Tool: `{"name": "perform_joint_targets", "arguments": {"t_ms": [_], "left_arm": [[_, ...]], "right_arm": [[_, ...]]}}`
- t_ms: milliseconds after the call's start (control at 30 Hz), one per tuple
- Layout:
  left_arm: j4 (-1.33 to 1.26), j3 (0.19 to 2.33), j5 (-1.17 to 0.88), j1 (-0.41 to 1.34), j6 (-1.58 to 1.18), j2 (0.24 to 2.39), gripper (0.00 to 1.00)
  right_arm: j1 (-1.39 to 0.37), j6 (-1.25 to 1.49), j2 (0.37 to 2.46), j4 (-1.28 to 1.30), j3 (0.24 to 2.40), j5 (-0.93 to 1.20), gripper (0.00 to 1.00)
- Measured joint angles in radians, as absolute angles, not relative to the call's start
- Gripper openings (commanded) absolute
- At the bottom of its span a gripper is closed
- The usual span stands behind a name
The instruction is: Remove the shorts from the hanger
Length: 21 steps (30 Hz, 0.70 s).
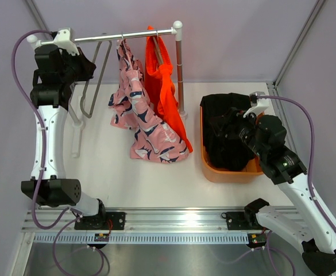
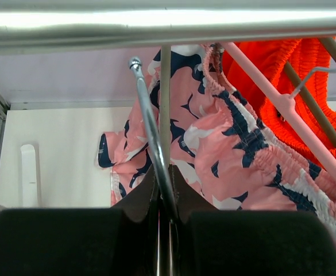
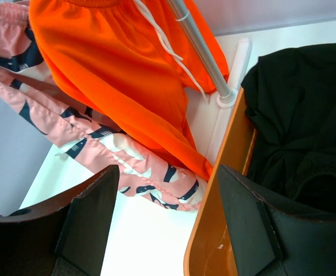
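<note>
Shorts in three colours show in the overhead view. Soft pink cloth shorts with a navy-and-white print hang from a silver metal rail at 12 o'clock. Bright orange cloth shorts hang touching them on their 3 o'clock side. Plain black cloth shorts lie bunched inside an orange plastic basket at 3 o'clock on the white desk. The left wrist view shows the gathered waistband of the pink pair draped over a pale pink plastic hanger. The left tool is raised at the rail's 9 o'clock end and is clamped shut on a grey-brown plastic hanger, whose stem is pinched between the brown pads. That hanger's hook sits just below the rail; whether it rests on the rail cannot be told. The right tool hovers over the basket's 9 o'clock rim with its black fingers spread wide and nothing between them. From its camera, the lower ends of the pink and orange pairs reach the desk just beside the basket.
</note>
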<state>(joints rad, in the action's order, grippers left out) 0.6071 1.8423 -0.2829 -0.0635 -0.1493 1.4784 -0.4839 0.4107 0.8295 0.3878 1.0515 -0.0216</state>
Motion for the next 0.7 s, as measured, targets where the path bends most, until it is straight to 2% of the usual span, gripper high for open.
{"name": "perform_joint_targets", "arguments": {"t_ms": [700], "left_arm": [[0.597, 1.975, -0.265, -0.070, -0.163, 1.617, 0.00]], "right_arm": [[-0.484, 0.403, 0.900, 0.303, 1.026, 0.047, 0.78]]}}
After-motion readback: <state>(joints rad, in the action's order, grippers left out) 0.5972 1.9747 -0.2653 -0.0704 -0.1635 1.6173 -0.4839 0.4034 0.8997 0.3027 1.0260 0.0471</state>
